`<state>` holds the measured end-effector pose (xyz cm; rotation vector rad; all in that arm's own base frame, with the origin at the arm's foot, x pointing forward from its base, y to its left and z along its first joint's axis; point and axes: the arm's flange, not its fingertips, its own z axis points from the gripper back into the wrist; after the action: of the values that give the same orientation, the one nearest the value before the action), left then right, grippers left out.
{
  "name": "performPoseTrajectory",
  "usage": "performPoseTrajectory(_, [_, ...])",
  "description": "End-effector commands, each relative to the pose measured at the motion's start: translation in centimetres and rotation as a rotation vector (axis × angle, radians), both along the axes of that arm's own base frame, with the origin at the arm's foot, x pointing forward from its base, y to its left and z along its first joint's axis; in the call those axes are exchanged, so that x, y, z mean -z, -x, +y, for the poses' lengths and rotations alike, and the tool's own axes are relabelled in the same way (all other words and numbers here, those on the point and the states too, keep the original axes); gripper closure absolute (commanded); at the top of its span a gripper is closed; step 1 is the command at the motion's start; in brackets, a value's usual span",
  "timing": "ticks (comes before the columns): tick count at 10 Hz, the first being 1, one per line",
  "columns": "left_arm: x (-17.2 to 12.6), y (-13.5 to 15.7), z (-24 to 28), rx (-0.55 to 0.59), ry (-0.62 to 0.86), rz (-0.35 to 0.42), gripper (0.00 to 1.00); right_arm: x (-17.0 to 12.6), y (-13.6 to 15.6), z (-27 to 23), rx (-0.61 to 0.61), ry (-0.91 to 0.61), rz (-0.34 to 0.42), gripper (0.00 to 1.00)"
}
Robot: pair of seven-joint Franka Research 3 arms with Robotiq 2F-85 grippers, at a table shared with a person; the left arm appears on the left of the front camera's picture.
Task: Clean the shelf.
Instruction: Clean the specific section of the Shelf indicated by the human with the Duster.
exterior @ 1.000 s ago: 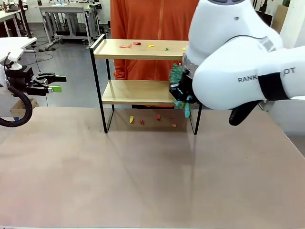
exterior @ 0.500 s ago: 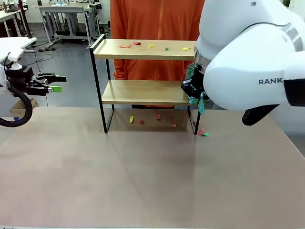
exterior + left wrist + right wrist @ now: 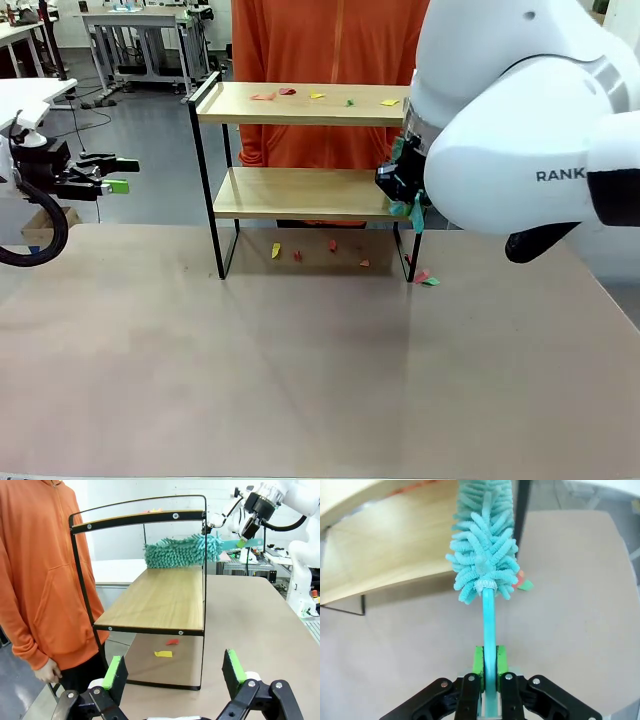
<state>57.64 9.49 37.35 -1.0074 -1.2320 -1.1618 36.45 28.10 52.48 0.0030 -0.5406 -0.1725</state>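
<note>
1. Now mid-job, the right pincer (image 3: 490, 662) is clamped on the handle of a teal duster (image 3: 482, 555). Its fluffy head sits at the right end of the lower board of the shelf (image 3: 300, 192).
2. The shelf stands at the far side of the counter (image 3: 300, 380), just in front of a person in an orange top (image 3: 320, 40).
3. The lower board looks bare. Paper scraps (image 3: 288, 93) lie on the top board, and more lie on the counter beneath the shelf and by its right foot.
4. The left pincer (image 3: 175, 671) hangs well off to the left, jaws wide apart and holding nothing.
5. On this evidence, the top board is the work left. Done well, the duster head would be laid flat on the wood and drawn in one slow pass toward the open front edge, since the raised end rail would likely trap scraps. The handle should also be kept clear of the thin black frame.
</note>
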Motion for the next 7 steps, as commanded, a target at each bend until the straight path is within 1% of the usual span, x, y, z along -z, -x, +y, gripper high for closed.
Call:
performPoseTrajectory(1, [-0.3, 0.1, 0.0, 0.001, -0.005, -0.006, 0.00, -1.2, 1.7, -1.5, -0.139, -0.083, -0.055, 0.87])
performPoseTrajectory(4, [-0.3, 0.1, 0.0, 0.001, -0.005, -0.006, 0.00, -2.2, 2.8, -2.7, -0.299, -0.211, -0.017, 0.87])
performPoseTrajectory(5, [-0.3, 0.1, 0.0, 0.001, -0.005, -0.006, 0.00, -2.6, 3.1, -3.5, -0.381, -0.244, -0.003, 0.87])
performPoseTrajectory(6, [-0.3, 0.1, 0.0, 0.001, -0.005, -0.006, 0.00, -2.8, 3.4, -4.4, -0.467, -0.255, 0.018, 0.87])
performPoseTrajectory(7, [-0.3, 0.1, 0.0, 0.001, -0.005, -0.006, 0.00, -2.8, 4.0, -5.1, -0.557, -0.213, 0.063, 0.87])
